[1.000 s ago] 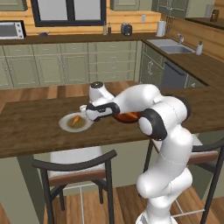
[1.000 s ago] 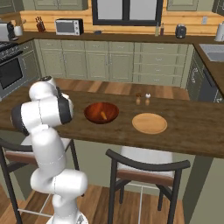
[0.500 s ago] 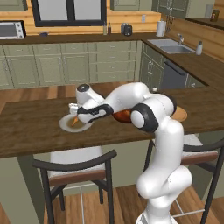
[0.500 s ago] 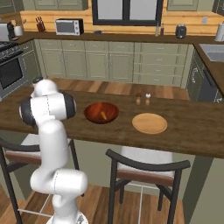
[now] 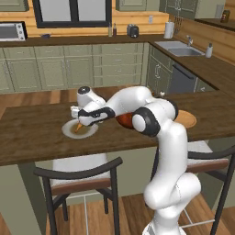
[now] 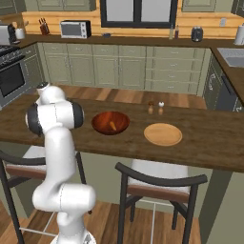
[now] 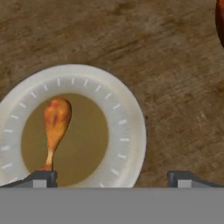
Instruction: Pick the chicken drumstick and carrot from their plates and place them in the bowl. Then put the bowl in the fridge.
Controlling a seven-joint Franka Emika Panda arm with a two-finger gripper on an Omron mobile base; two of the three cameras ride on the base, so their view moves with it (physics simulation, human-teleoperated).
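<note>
The chicken drumstick [image 7: 54, 127] lies on the pale plate [image 7: 127, 131], which has a brownish centre, with its bone end pointing toward my left fingertip [image 7: 41, 177]. My gripper [image 7: 112, 178] hangs open just above this plate [image 5: 69, 133] and holds nothing; the drumstick [image 5: 79, 127] sits right under it [image 5: 77, 119]. The reddish-brown bowl [image 6: 110, 123] stands to the right of that plate, with the small orange carrot [image 6: 113, 126] inside. The tan-edged plate [image 6: 163, 134] is bare. The fridge is out of view.
Two small shakers [image 6: 156, 108] stand behind the tan plate. Two dark-framed chairs [image 6: 159, 183] are tucked under the counter's near edge. My arm [image 5: 137, 108] stretches across the counter to the left of the bowl [image 5: 123, 121].
My arm has moved a little left over the pale plate. The open gripper is now over the drumstick.
</note>
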